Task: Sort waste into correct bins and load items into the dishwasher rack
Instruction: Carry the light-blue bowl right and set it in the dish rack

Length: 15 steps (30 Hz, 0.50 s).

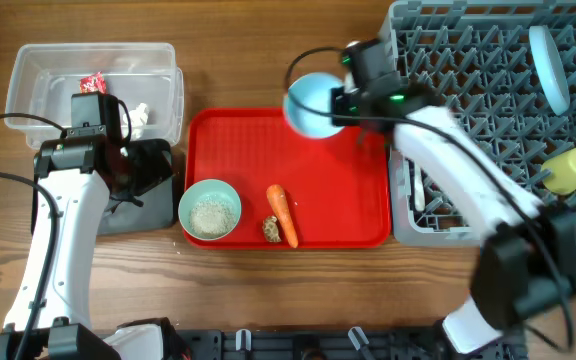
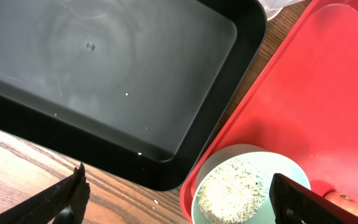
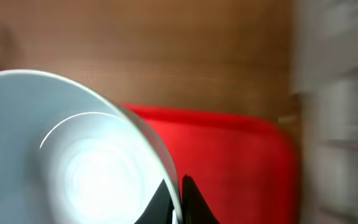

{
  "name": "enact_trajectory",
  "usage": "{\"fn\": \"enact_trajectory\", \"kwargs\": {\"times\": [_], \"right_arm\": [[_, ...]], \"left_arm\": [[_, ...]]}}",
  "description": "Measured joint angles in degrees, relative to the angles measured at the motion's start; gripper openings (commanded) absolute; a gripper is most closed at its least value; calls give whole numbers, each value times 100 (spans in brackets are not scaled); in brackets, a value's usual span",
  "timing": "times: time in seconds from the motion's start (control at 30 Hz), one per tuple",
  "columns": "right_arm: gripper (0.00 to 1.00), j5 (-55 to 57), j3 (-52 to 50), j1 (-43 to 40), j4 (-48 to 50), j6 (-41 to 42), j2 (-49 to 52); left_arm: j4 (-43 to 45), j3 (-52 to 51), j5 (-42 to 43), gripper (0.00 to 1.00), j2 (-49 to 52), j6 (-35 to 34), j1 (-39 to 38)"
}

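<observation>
Overhead view: right tool (image 1: 339,101) grips the pale blue bowl (image 1: 311,105) by its rim, apparently held clear of the red tray (image 1: 338,190) at its far edge, beside the dishwasher rack (image 1: 468,90), probably bound for its pegs. Left wrist view: left tool (image 2: 179,200) hangs wide open and empty over the black tray (image 2: 104,74) rim, near the mint green bowl (image 2: 288,171) of rice (image 2: 232,190), plausibly to reach that waste. Right wrist view: blurred; jaws pinch shut on the bowl's wall, showing its inside.
</observation>
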Motion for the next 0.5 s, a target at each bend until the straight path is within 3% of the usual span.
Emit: {"fn": "enact_trajectory", "kwargs": {"times": [0.2, 0.5], "right_arm": [[4, 1224, 2, -789, -280, -376, -1093], [4, 3897, 2, -1738, -46, -1384, -1241]], "left_arm": [[4, 0, 0, 95, 0, 0, 0], [48, 0, 0, 94, 0, 0, 0]]}}
